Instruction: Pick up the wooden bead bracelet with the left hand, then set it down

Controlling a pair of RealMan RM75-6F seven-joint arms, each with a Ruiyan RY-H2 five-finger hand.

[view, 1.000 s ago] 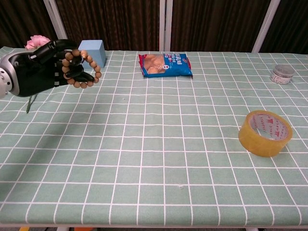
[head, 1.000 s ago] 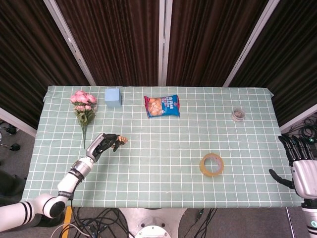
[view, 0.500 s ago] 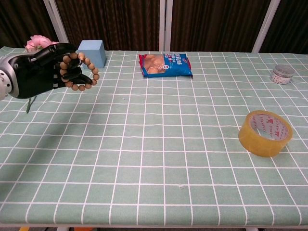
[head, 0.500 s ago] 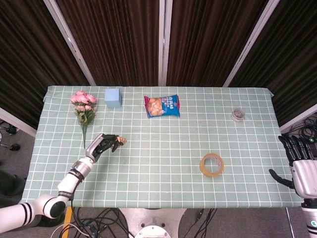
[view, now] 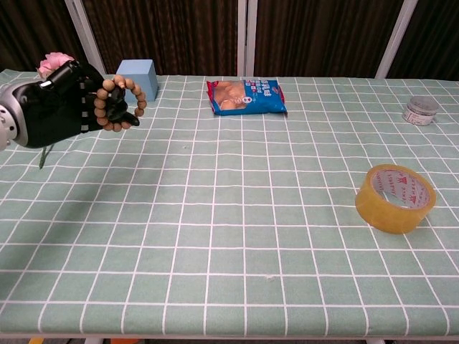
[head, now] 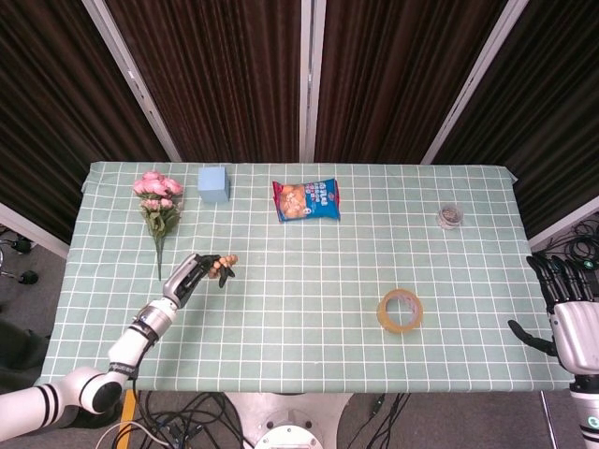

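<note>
My left hand [view: 61,107] [head: 195,274] is black and hangs above the left part of the table, its fingers curled around the wooden bead bracelet [view: 120,102] [head: 225,267]. The bracelet's tan beads loop out past the fingertips, lifted off the cloth. My right hand [head: 569,313] stays past the table's right edge, fingers spread, holding nothing; the chest view does not show it.
A green checked cloth [head: 309,299] covers the table. Pink flowers [head: 157,201] and a blue cube [head: 213,183] [view: 138,77] lie behind my left hand. A snack bag [view: 246,97] sits at the back middle, a tape roll [view: 395,198] front right, a small jar [view: 420,110] far right.
My left hand has drawn slightly leftward and turned with the bracelet still in its fingers; the bead loop now stands more upright. The right hand has not moved.
</note>
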